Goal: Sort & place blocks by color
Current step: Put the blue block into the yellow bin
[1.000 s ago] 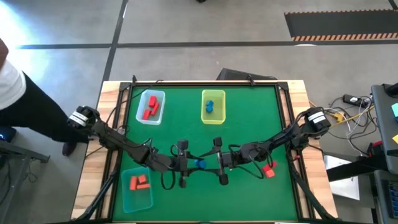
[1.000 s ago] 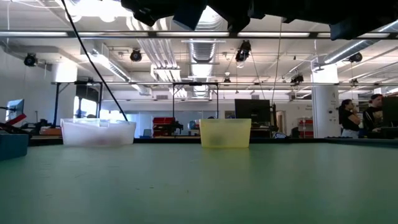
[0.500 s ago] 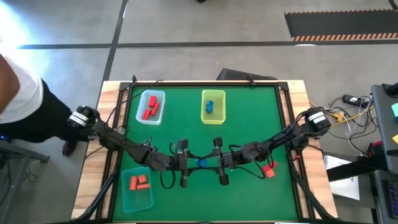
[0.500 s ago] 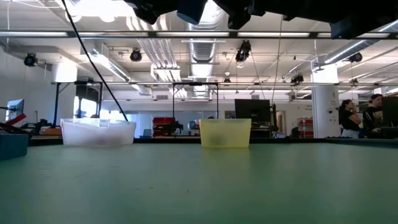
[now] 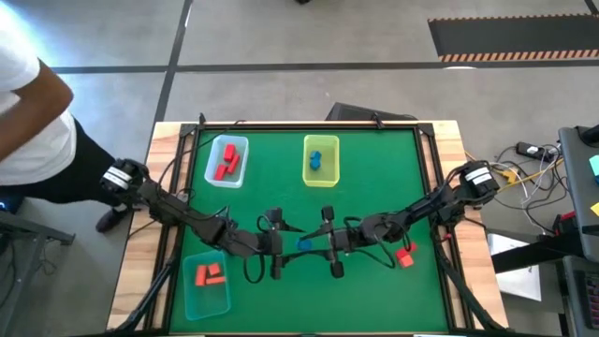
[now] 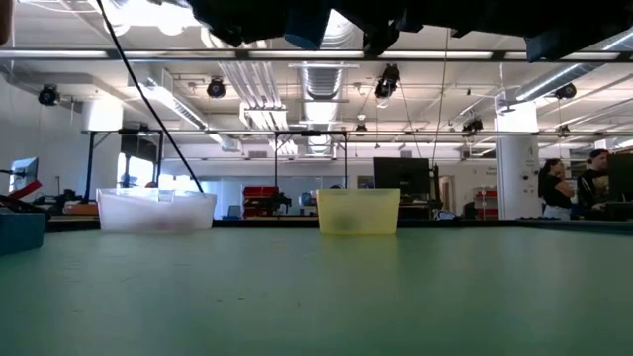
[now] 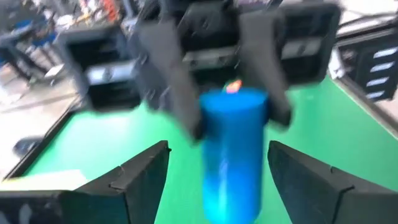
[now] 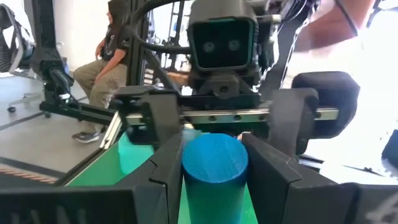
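Blue cylinder block [image 8: 214, 180] sits between the right gripper's [image 8: 214, 171] fingers [image 8: 169, 171], both pads pressed on its sides, so that gripper holds it. In the left wrist view the same block [image 7: 231, 149] stands in the gap between the left gripper's [image 7: 214, 171] fingers [image 7: 140, 177], which are spread wide and clear of it on both sides. The grippers meet nose to nose above the mat's near-centre [image 5: 301, 244], block lifted off the surface.

Step in hand, as a judgement: a hand-over from left arm to right, grip just passed. Next move likely calls for the left arm to back straight away without brushing the block, then the right arm to carry it to the yellow-green tray [image 5: 321, 160], which already holds blue, and let go over it.

Counts, high view:
- blue: one in the fingers; blue pieces [image 5: 316, 160] in the yellow-green tray, looks like two, cannot tell for sure.
- red: pieces [image 5: 226, 165] in the pale blue tray [image 5: 226, 161], three, overlapping.
- orange-red: three [image 5: 210, 273] in the teal tray [image 5: 207, 285] beside the left arm.
- loose: red and orange-red pieces [image 5: 405, 255] on the green mat [image 5: 374, 187] beside the right arm, about two, touching.
- trays: three. Arms: two.

Low view shows two trays far off, part of the teal one at the left edge, and the arms' dark undersides above.
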Robot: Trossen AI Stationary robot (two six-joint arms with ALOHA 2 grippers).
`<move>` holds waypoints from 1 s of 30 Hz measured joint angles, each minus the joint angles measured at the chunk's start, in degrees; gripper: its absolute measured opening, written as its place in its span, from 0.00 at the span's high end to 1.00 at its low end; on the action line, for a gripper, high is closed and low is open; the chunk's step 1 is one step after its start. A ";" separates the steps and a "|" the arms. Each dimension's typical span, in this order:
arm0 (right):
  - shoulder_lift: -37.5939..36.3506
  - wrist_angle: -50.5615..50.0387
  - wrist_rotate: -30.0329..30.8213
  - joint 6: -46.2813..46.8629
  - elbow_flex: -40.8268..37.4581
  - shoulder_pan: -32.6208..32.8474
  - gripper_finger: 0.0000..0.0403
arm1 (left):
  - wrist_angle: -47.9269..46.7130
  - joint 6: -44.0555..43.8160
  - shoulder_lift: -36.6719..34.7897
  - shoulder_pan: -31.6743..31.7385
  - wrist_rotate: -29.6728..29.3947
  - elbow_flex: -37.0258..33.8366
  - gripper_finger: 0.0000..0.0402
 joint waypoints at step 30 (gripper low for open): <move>-5.28 -35.75 26.72 24.11 -0.07 -30.79 0.42 | -28.86 -39.60 -6.79 -0.01 -20.11 -4.44 0.35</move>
